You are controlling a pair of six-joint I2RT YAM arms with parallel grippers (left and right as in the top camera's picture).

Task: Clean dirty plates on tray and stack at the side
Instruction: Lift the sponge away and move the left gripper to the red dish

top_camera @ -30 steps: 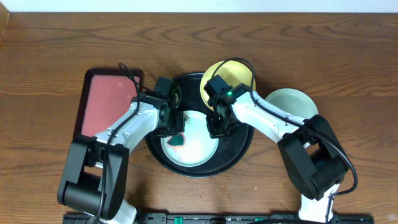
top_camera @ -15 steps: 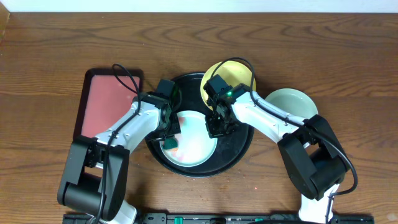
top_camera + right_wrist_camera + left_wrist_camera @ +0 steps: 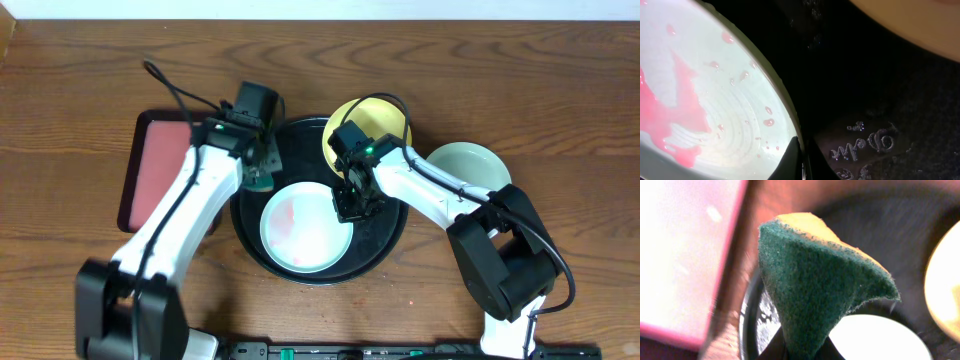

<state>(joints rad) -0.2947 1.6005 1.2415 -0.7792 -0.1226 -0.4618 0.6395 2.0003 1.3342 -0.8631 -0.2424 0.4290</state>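
Observation:
A pale light-blue plate point(image 3: 306, 227) with red smears lies in the black tray point(image 3: 385, 232). My right gripper point(image 3: 352, 207) is shut on this plate's right rim; the right wrist view shows the plate point(image 3: 705, 100) with its red smears and the jaws pinching its edge. My left gripper point(image 3: 258, 172) is shut on a green and yellow sponge point(image 3: 815, 285), held over the tray's upper left rim, off the plate. A yellow plate point(image 3: 385, 118) sits at the tray's upper right edge. A second pale plate point(image 3: 475, 165) rests on the table to the right.
A pink-red rectangular tray point(image 3: 157, 165) lies on the wooden table left of the black tray, partly under my left arm. Cables loop above both wrists.
My left gripper has lifted the sponge off the plate and moved up and left to the tray's rim. The plate's smeared face is now uncovered. The right gripper has stayed put.

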